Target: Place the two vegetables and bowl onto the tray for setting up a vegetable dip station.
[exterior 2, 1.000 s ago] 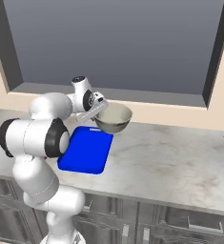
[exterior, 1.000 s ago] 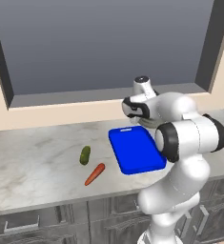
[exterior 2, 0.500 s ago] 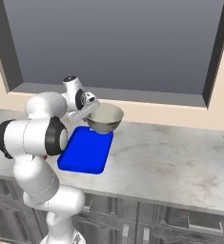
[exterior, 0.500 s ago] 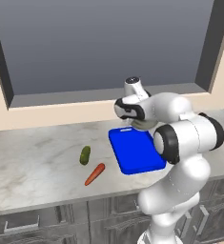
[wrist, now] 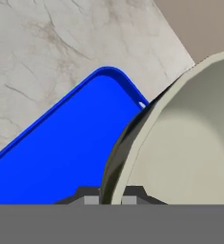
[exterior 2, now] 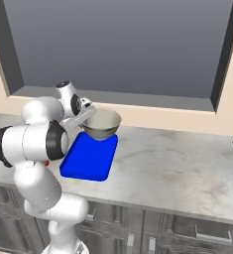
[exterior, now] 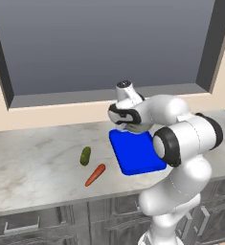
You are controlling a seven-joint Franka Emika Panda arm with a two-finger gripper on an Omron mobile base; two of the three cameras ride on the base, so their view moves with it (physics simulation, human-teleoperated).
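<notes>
Grey-green outside and pale beige inside, the bowl (exterior 2: 102,124) hangs in the air above the far end of the tray (exterior 2: 86,158), held by its rim: the gripper (exterior 2: 87,113) is closed narrowly on the near rim wall, one finger inside and one outside, as the hand view confirms with the rim edge (wrist: 114,162) running up between the two finger tips. The main risk is the pinch itself. The contact area is small and the bowl's weight sits well out to one side of it, so the bowl may pivot in the jaws or slip free; any abrupt motion would increase that risk. A second risk is placement. The bowl is about as wide as the tray, so a release off-centre would probably leave it straddling the low rim or resting partly on the marble counter (exterior 2: 177,158), and a release from height could make it bounce or roll off. A third risk is space: a bowl set at mid-tray would leave little room for the vegetables. In the left base view the cucumber (exterior: 85,155) and the carrot (exterior: 95,174) lie on the counter, near each other and well apart from the gripper, beyond the tray's left edge (exterior: 118,158); neither is on the tray yet.
</notes>
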